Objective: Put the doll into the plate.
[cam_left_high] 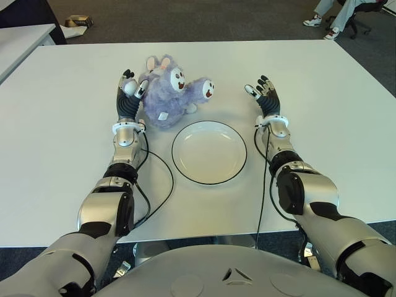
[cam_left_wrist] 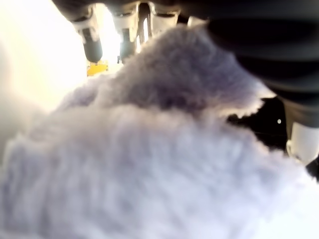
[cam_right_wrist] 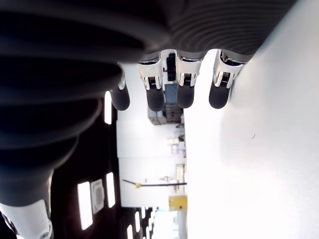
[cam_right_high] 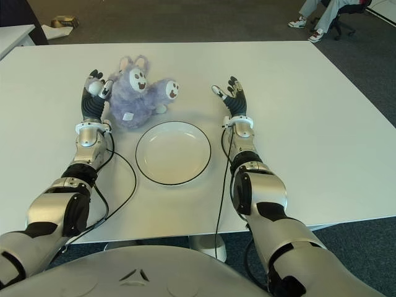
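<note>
Left eye view shows the purple doll (cam_left_high: 168, 93) lying on the white worktop (cam_left_high: 55, 124) at upper centre, just above the empty plate (cam_left_high: 209, 152), not in it. The left robot hand (cam_left_high: 130, 90) presses against the doll's left side; its wrist view is filled with fur, fingers (cam_left_wrist: 92, 42) extended beyond it, not closed around it. At the plate's upper right, the right robot hand (cam_left_high: 263, 93) has its fingers (cam_right_wrist: 154, 94) spread, holding nothing.

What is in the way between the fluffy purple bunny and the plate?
Nothing visible. The purple plush bunny lies just behind the empty white plate on the table. The left hand is pressed against its side; the right hand shows right of it, holding nothing.
</note>
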Robot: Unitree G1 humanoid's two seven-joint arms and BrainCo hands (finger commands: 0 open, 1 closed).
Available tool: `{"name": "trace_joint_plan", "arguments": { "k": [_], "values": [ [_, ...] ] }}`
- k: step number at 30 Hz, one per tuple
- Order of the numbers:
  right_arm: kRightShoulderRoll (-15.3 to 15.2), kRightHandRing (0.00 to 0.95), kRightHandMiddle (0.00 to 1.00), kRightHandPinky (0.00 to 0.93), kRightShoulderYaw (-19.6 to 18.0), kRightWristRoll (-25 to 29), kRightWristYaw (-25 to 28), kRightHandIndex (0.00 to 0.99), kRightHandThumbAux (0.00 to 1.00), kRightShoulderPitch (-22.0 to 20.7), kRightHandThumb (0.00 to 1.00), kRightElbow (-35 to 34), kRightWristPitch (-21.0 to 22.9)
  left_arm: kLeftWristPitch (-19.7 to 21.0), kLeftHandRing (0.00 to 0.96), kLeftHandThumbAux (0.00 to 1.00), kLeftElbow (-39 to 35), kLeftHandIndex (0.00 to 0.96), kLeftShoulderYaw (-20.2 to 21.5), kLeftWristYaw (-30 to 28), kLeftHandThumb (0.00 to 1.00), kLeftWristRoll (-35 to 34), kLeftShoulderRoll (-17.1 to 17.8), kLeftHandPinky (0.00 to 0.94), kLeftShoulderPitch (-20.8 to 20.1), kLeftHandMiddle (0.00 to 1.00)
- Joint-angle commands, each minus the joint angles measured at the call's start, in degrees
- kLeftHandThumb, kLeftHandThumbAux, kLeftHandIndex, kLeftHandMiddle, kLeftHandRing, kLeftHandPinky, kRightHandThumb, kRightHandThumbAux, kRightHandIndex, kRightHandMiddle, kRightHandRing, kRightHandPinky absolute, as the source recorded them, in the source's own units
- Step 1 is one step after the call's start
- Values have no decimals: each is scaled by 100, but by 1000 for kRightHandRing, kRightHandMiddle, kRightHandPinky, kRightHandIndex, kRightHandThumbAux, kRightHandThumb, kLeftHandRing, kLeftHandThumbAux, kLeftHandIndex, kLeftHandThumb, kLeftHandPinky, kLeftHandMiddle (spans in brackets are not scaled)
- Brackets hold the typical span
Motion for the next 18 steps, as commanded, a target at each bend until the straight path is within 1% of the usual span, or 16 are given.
{"name": "trace_joint_plan", "arguments": {
  "k": [1,18],
  "values": [
    [152,33,44,22,-41,51,41,16,662,469,63,303,326,62,81,500,498,0,-9,-51,0,25,-176,39,677,99],
    [153,32,43,23,-117,78,106,20,662,477,62,296,313,42,82,495,476,0,-44,-56,0,23,-176,48,699,98]
  ]
}}
